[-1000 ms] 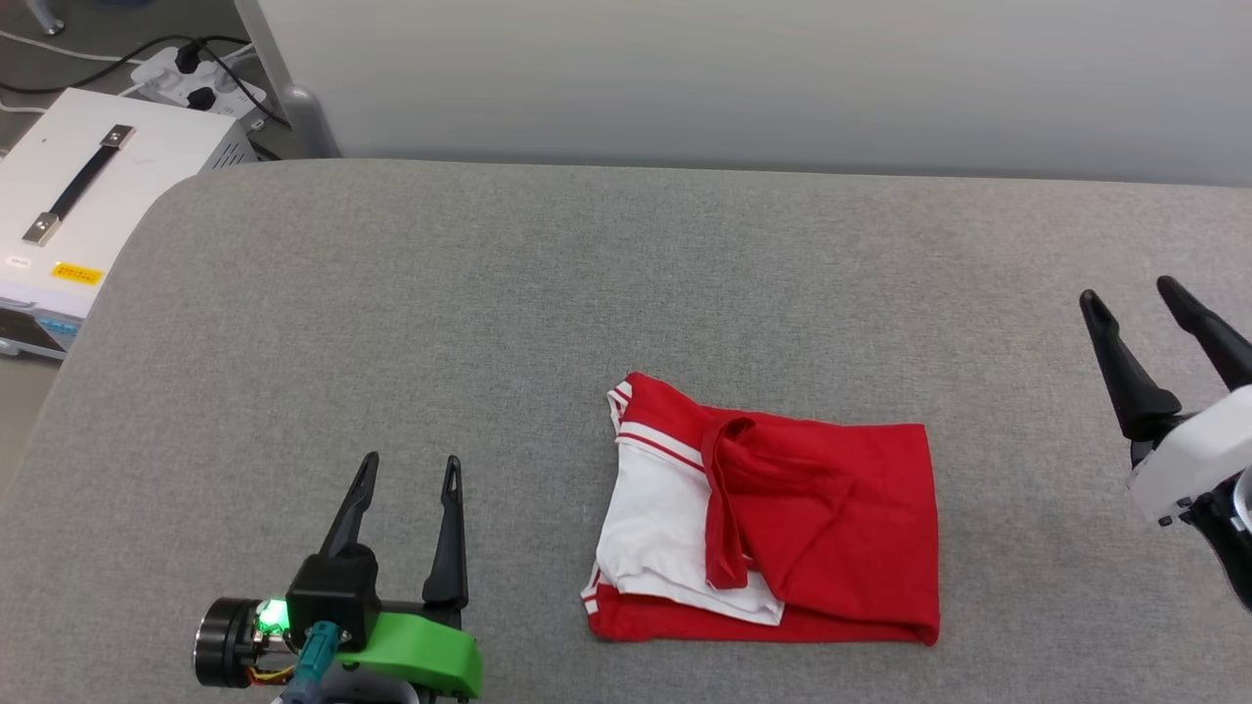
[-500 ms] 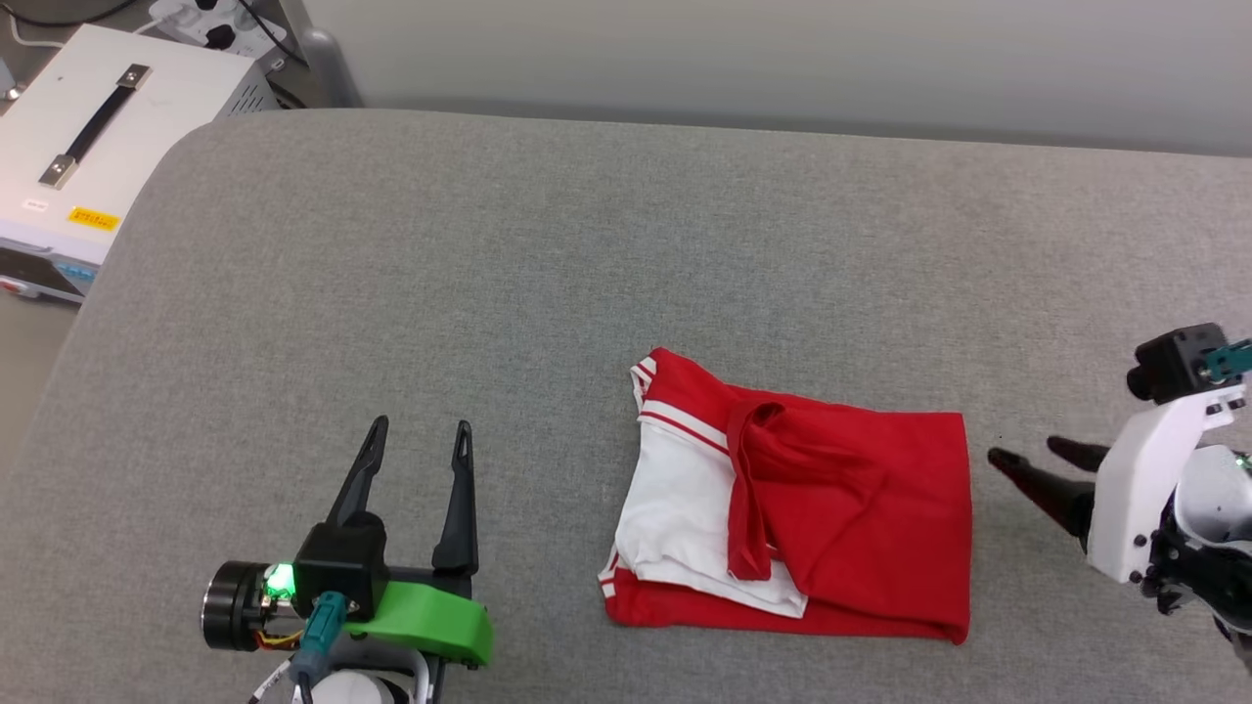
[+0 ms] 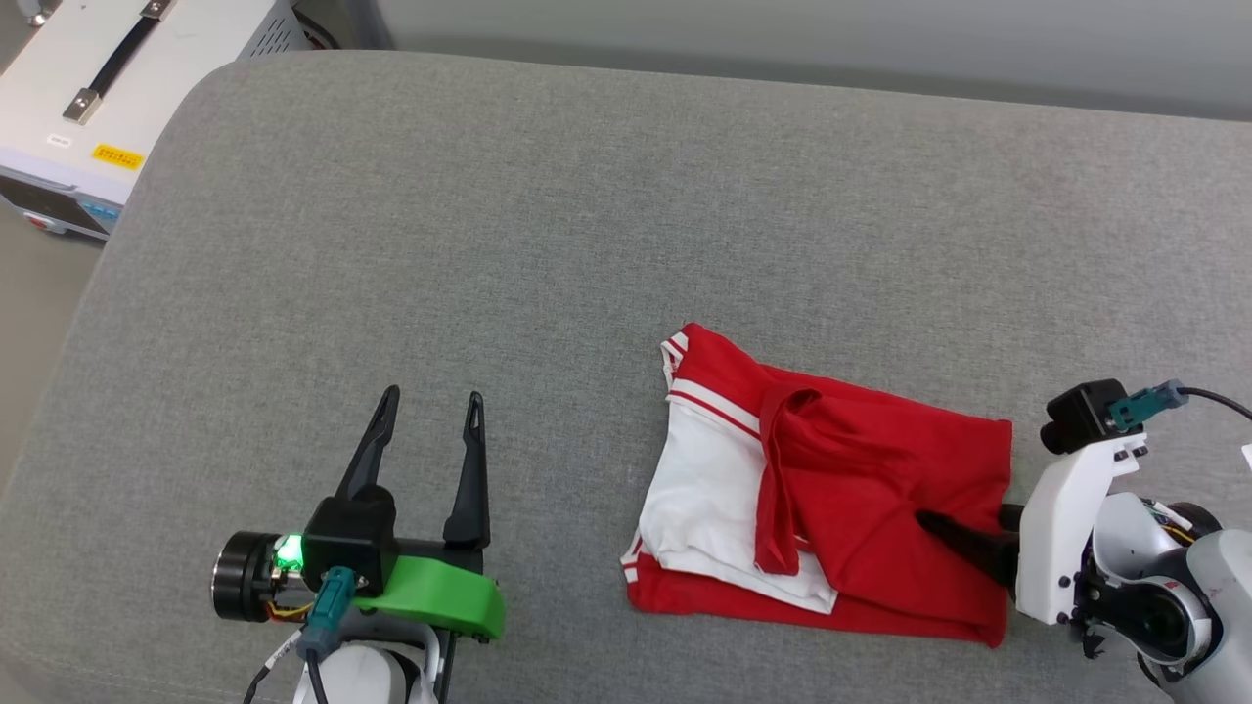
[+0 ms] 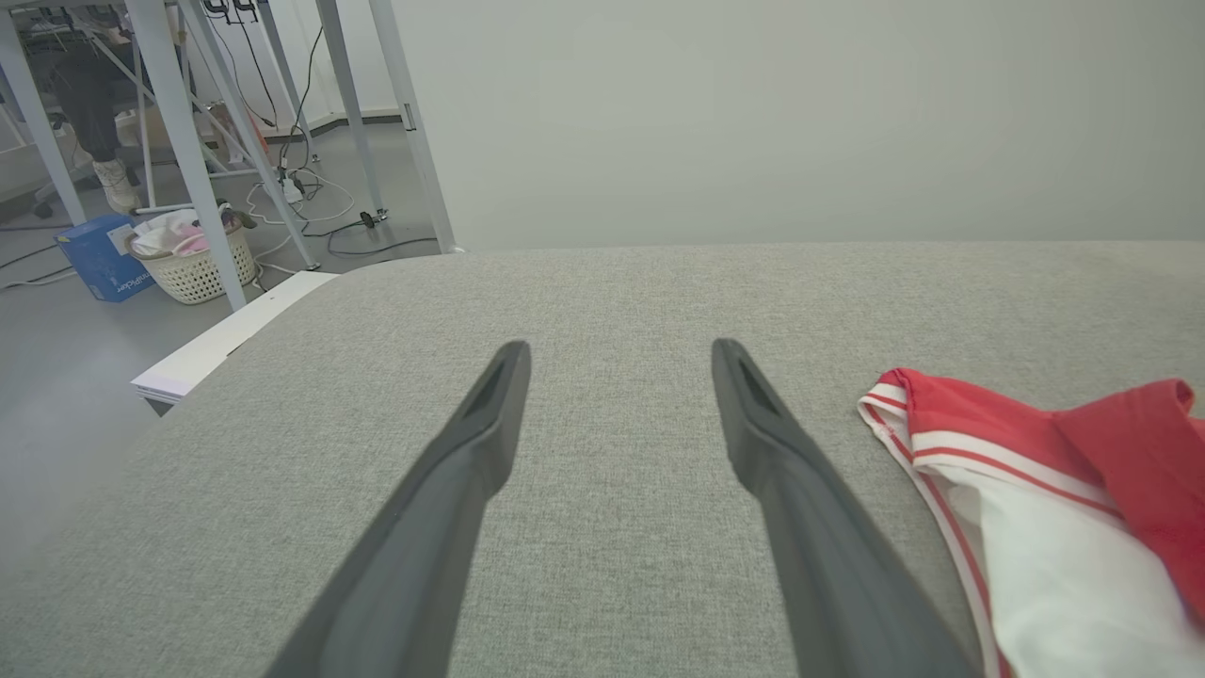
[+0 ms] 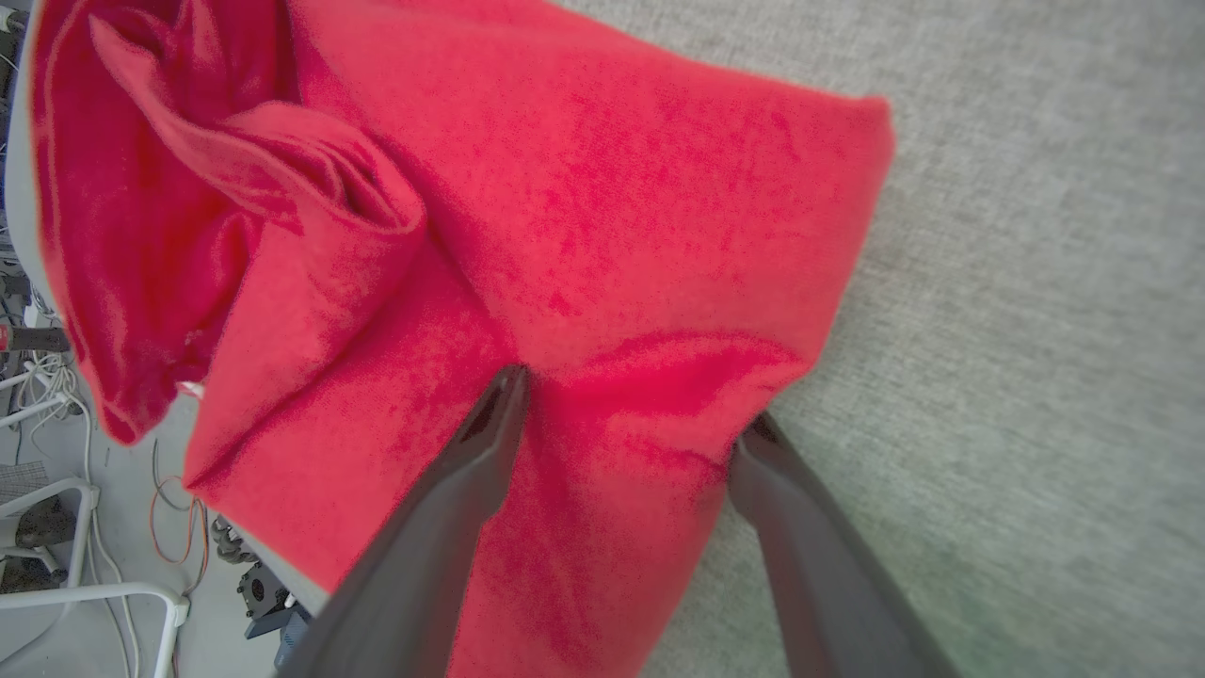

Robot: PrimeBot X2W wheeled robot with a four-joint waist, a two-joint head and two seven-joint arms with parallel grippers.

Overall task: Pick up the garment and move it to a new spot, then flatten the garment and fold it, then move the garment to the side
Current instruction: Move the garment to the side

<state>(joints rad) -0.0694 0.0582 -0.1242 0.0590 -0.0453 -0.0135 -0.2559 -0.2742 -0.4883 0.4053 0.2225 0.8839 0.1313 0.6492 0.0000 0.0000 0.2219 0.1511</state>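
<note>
Right tool (image 5: 635, 405) newly astride garment (image 3: 861, 469), grey padded surface (image 3: 489, 244)

the right gripper (image 3: 963, 520) is no longer up and off to the side. now it points sideways, low down and spread wide, touching the right edge of the shirt (image 3: 861, 489). the head camera looks somewhere a little different too.

A folded red jersey-style shirt (image 3: 861, 489) with white, stripe-trimmed sleeves is laid on the grey fabric-covered tabletop (image 3: 587, 244). One dark finger of the right end effector (image 3: 954, 533) is rested on the shirt's right edge. The left end effector (image 3: 433, 394), fingers spread apart, is held well left of the shirt.
</note>
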